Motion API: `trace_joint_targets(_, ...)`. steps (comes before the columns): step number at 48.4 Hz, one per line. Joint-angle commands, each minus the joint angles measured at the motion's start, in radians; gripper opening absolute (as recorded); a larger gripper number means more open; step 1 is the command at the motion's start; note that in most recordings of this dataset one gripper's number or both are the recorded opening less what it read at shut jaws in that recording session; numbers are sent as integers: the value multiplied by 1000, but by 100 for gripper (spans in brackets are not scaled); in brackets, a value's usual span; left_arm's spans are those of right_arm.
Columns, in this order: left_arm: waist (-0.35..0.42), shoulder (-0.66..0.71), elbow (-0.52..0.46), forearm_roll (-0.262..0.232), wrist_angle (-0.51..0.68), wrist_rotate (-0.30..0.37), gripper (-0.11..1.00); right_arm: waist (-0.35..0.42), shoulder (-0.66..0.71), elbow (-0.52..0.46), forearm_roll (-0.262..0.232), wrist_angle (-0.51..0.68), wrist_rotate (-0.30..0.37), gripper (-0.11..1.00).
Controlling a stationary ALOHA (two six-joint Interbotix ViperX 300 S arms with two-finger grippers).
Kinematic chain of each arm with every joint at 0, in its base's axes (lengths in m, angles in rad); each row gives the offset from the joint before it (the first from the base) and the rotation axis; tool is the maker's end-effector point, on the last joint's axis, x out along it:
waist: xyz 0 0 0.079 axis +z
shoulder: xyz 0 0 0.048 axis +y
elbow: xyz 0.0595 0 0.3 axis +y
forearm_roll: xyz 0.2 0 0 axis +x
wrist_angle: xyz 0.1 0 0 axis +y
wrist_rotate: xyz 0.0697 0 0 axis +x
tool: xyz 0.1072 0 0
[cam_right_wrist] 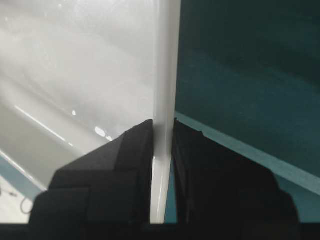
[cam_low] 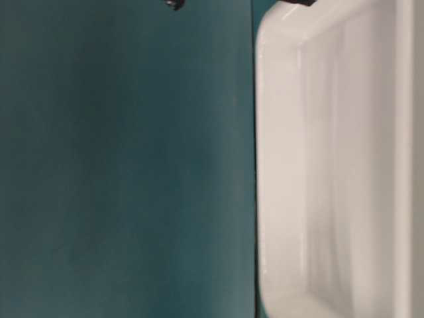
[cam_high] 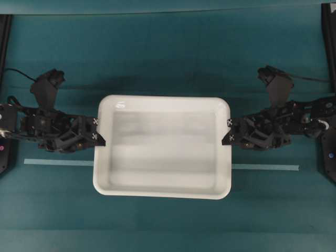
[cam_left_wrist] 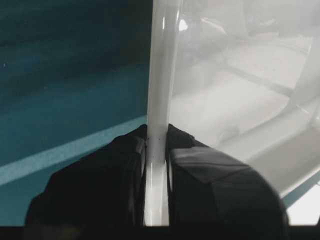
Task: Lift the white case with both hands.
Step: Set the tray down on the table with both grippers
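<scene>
White case (cam_high: 163,149) sits mid-table w/ bare teal cloth (cam_high: 168,58) all round, left gripper (cam_high: 98,132) & right gripper (cam_high: 228,133) each pinched narrow on its opposite short rims.

A teal worktop (cam_high: 168,58) fills the overhead view, matte and evenly coloured, with faint darker shading across its upper half. A thin pale blue-green strip (cam_high: 58,162) lies flat on it, running straight from left to right across the lower middle; a second stretch of the strip shows again on the right side. Between those two stretches a white case (cam_high: 163,149) covers the strip. Whether the case rests on the worktop or is raised off it cannot be told from above. Black frame posts (cam_high: 4,31) stand at the far corners.
</scene>
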Motion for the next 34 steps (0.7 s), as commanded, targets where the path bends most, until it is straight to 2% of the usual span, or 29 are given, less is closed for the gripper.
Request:
trace_joint_targets(1, 9, 72, 71, 3, 2, -8, 6, -3, 55, 74, 2, 0, -20, 10)
trace_joint_targets(13, 11, 178, 54, 3, -52, -15, 5, 2, 144, 80, 0, -91, -20, 10)
trace_joint_targets(22, 11, 184, 60, 3, -49, -15, 5, 2, 195, 104, 0, -158, -20, 10)
trace_joint_targets(34, 11, 189, 54, 2, -49, -15, 5, -3, 206, 110, -5, -163, -20, 10)
